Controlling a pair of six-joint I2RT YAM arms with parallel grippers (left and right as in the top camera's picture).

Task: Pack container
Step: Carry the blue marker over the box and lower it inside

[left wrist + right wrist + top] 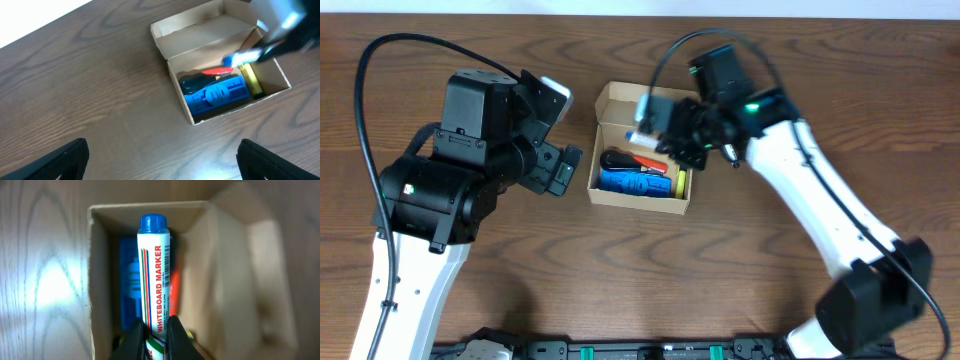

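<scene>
Now | my right gripper (155, 330) pinches the marker (153, 270) above the container (638, 201) | my left gripper (162, 160) wide, empty | few things (635, 183) inside; marker, lid (638, 103) left

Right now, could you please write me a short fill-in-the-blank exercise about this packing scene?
1. The right gripper grips a whiteboard marker with a ____ cap.
2. The cardboard box beneath it has its lid ____.
3. The left gripper holds ____.
Missing words: blue; open; nothing.
</scene>
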